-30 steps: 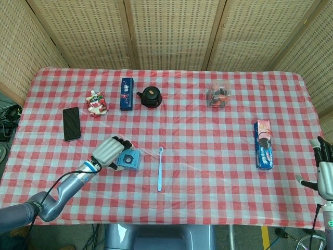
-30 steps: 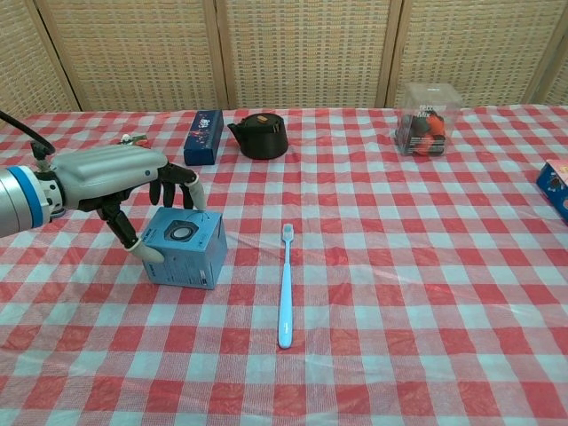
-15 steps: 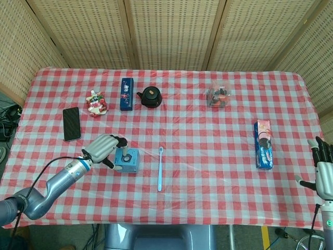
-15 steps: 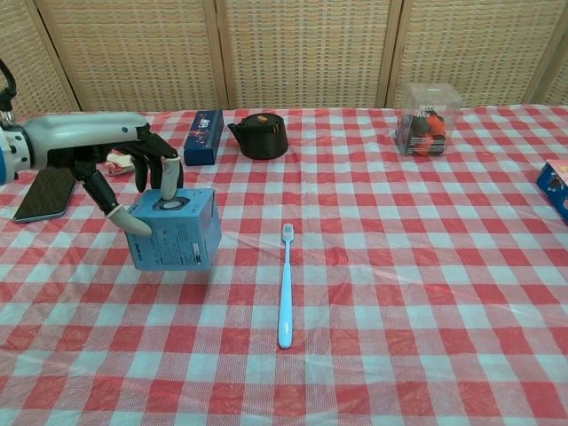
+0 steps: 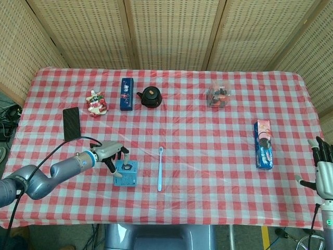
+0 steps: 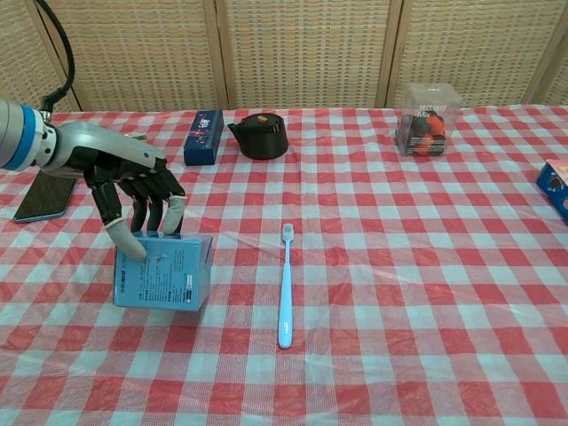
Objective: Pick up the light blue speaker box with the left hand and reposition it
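The light blue speaker box point(image 6: 162, 271) is held tilted just above the checked tablecloth at the front left, its text side facing the chest camera; the head view shows the speaker box point(image 5: 126, 173) from above. My left hand point(image 6: 133, 191) reaches down over it from behind. The thumb presses the left front corner and the fingers point(image 6: 169, 213) lie on the top rear edge, so the hand grips the box. From above, the left hand point(image 5: 112, 152) lies just up and left of the box. My right hand point(image 5: 322, 172) hangs beyond the table's right edge, fingers spread, holding nothing.
A light blue toothbrush point(image 6: 285, 284) lies just right of the box. A black phone point(image 6: 44, 195) lies to the left. At the back stand a dark blue box point(image 6: 203, 137), a black teapot point(image 6: 260, 136) and a clear container point(image 6: 426, 120). A cookie box point(image 5: 264, 144) lies far right.
The left hand lifted the speaker box, turned it and brought it down nearer the table's front edge. It is now held tilted, low over the cloth. The right hand has not moved.
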Controlling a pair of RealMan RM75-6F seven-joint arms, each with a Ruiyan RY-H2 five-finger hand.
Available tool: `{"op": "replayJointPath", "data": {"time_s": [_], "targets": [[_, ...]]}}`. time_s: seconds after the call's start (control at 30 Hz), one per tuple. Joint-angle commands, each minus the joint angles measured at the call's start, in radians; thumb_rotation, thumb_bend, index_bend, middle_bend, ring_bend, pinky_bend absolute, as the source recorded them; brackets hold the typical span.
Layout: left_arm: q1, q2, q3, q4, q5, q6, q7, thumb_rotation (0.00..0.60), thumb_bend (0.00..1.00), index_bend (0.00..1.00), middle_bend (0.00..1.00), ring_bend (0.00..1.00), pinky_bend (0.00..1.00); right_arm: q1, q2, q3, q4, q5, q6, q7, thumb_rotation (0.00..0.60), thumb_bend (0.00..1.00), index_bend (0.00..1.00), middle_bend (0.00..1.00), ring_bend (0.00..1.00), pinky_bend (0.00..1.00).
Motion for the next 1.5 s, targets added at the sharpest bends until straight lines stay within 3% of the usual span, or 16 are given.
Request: {"op": "replayJointPath", "data": {"time_s": [0.03,0.2,0.27,0.33,0.4,0.47,0.67,0.93,1.0,1.1,1.23,1.37,1.5], "targets": [[-0.054,-0.016,-0.009,0.040,-0.034,-0.080,-0.019,0.600,0.02,0.49,0.37,0.44,0.41,0.001,0.000,0.001,0.002,0.003,-0.003,0.002,0.600,0.00,0.09,0.00,0.00,0.00],[-0.077,-0.047,0.003,0.089,-0.057,-0.119,-0.003,0.600,0.02,0.38,0.30,0.39,0.37,0.001,-0.001,0.001,0.006,0.006,-0.006,0.005,0.600,0.00,0.09,0.00,0.00,0.00],[-0.081,-0.060,0.009,0.103,-0.068,-0.122,0.003,0.600,0.02,0.33,0.23,0.30,0.31,0.001,0.000,0.002,0.005,0.007,-0.007,0.007,0.600,0.00,0.09,0.00,0.00,0.00],[-0.084,-0.072,0.014,0.116,-0.078,-0.127,0.008,0.600,0.02,0.19,0.07,0.12,0.20,0.001,0.000,0.003,0.005,0.007,-0.006,0.010,0.600,0.00,0.09,0.00,0.00,0.00],[-0.085,-0.081,0.019,0.127,-0.085,-0.125,0.016,0.600,0.02,0.06,0.00,0.01,0.08,0.001,0.001,0.003,0.004,0.006,-0.006,0.012,0.600,0.00,0.09,0.00,0.00,0.00],[-0.083,-0.086,0.019,0.133,-0.092,-0.111,0.021,0.600,0.02,0.00,0.00,0.00,0.01,0.001,0.001,0.002,0.004,0.006,-0.008,0.013,0.600,0.00,0.09,0.00,0.00,0.00],[-0.036,-0.079,-0.019,0.112,-0.116,0.013,0.017,0.600,0.00,0.00,0.00,0.00,0.00,0.001,0.004,0.004,0.007,0.008,-0.009,0.021,0.600,0.00,0.09,0.00,0.00,0.00],[0.084,-0.002,-0.066,0.027,-0.040,0.266,0.025,0.600,0.00,0.00,0.00,0.00,0.00,-0.004,0.008,0.002,0.002,-0.002,0.003,0.029,0.600,0.00,0.09,0.00,0.00,0.00],[0.147,0.017,-0.061,0.023,0.008,0.418,0.085,0.600,0.00,0.00,0.00,0.00,0.00,-0.005,0.008,-0.001,-0.001,-0.008,0.008,0.027,0.600,0.00,0.09,0.00,0.00,0.00],[0.248,0.008,-0.040,0.021,0.056,0.637,0.178,0.600,0.00,0.00,0.00,0.00,0.00,-0.007,0.008,-0.004,-0.005,-0.015,0.013,0.024,0.600,0.00,0.09,0.00,0.00,0.00],[0.392,-0.017,-0.003,0.067,0.127,0.896,0.199,0.600,0.00,0.00,0.00,0.00,0.00,-0.007,0.009,-0.006,-0.009,-0.021,0.016,0.025,0.600,0.00,0.09,0.00,0.00,0.00],[0.499,-0.036,0.024,0.093,0.128,1.037,0.229,0.600,0.00,0.00,0.00,0.00,0.00,-0.008,0.010,-0.009,-0.012,-0.029,0.020,0.025,0.600,0.00,0.09,0.00,0.00,0.00],[0.597,0.021,0.068,0.011,0.083,1.088,0.299,0.600,0.00,0.00,0.00,0.00,0.00,-0.008,0.011,-0.012,-0.014,-0.038,0.026,0.024,0.600,0.00,0.09,0.00,0.00,0.00]]}}
